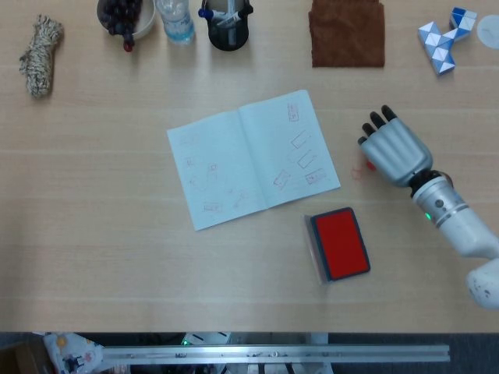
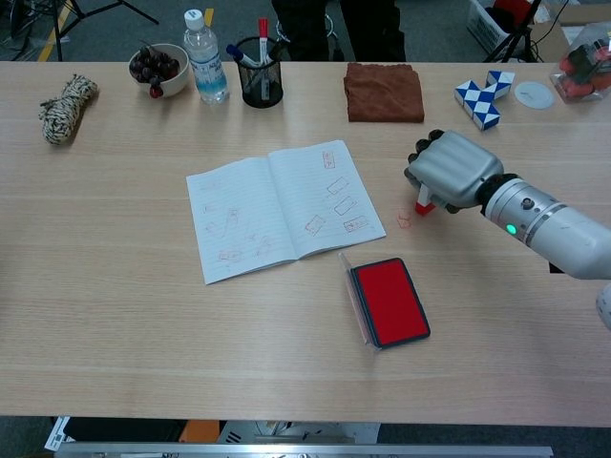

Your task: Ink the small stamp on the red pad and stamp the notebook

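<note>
Right hand [image 2: 449, 172] curled around the small stamp [image 2: 424, 204], red tip poking out below the fingers, low over the table toward its right edge, likely being set down. Left hand not visible. Red ink pad [image 2: 389, 300], flat rounded rectangle with lid hinged open, sits nearer the front edge. Open notebook [image 2: 282, 207], thin lined paper, already carries red rectangular prints. Faint red mark [image 2: 404, 220] on the wood beside the stamp.

Light wood-grain table [image 2: 115, 315]; grey floor [image 2: 95, 29] behind; even lighting.
</note>
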Controlling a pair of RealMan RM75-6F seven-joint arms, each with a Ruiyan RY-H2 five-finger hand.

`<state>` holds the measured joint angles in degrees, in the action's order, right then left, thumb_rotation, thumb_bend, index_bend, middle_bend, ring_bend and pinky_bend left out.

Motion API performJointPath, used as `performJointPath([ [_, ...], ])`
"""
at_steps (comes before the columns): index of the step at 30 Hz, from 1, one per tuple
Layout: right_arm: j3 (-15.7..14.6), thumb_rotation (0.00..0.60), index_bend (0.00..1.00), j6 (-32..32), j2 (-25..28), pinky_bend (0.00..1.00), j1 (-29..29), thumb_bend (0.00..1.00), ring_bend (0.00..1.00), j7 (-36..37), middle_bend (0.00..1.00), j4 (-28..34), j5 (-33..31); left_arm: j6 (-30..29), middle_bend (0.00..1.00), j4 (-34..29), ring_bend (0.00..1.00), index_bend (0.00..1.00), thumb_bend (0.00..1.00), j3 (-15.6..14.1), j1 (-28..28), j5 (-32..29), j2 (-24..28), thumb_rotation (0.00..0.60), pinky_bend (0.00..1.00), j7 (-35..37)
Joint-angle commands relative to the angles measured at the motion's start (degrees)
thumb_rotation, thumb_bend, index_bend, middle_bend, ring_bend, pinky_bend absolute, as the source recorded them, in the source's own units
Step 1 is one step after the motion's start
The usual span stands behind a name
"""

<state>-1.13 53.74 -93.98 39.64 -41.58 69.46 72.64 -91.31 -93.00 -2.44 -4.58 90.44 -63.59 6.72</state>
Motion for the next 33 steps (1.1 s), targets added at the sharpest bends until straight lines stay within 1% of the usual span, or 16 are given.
performJointPath([
  [1, 0.1, 0.6, 0.48, 0.1, 0.0, 0.22, -0.1, 0.31, 0.21, 0.1, 0.37, 0.0, 0.2, 0.0, 0.05, 0.1, 0.15, 0.11, 0.2, 0.0, 0.0, 0.0, -0.1, 0.6, 0.17, 0.0],
  [10, 0.3, 0.6, 0.46, 0.1, 0.4, 0.22, -0.6, 0.29, 0.21, 0.3, 0.36, 0.2, 0.8, 0.0, 0.05, 0.1, 0.15, 0.11, 0.2, 0.1, 0.1, 0.0, -0.1, 0.6, 0.17, 0.1],
  [15, 0.9, 0.6, 0.41, 1.2, 2.1, 0.22, -1.2, 0.29, 0.21, 1.4, 0.36, 2.5, 1.3, -0.1, 0.05, 0.0, 0.15, 0.11, 0.2, 0.2, 0.2, 0.0, 0.0, 0.6, 0.17, 0.1],
  [21, 2.2, 0.6, 0.36, 2.9, 6.1, 0.22, -1.7, 0.29, 0.19, 0.5, 0.33, 8.7, 0.8, -0.1, 0.05, -0.6, 0.15, 0.11, 0.2, 0.5, 0.4, 0.0, 0.2, 0.6, 0.17, -0.2],
  [25, 3.4, 0.6, 0.36, 5.0, 9.3, 0.22, -2.6, 0.29, 0.19, 1.1, 0.33, 13.4, 0.0, 0.1, 0.05, -1.0, 0.15, 0.11, 0.2, 0.7, 0.7, -0.1, 0.3, 0.6, 0.17, -0.4],
  [29, 4.4, 0.6, 0.36, 8.8, 14.0, 0.22, -4.6, 0.29, 0.19, 1.0, 0.32, 19.0, -0.8, 0.3, 0.05, -1.1, 0.15, 0.11, 0.2, 1.1, 0.9, -0.6, 0.3, 0.6, 0.17, -0.3],
  [33, 4.5, 0.6, 0.36, 12.7, 18.7, 0.22, -7.1, 0.3, 0.19, 1.6, 0.32, 22.9, -0.8, 0.6, 0.05, -1.0, 0.15, 0.11, 0.2, 1.4, 1.3, -0.9, 0.2, 0.6, 0.17, -0.4],
])
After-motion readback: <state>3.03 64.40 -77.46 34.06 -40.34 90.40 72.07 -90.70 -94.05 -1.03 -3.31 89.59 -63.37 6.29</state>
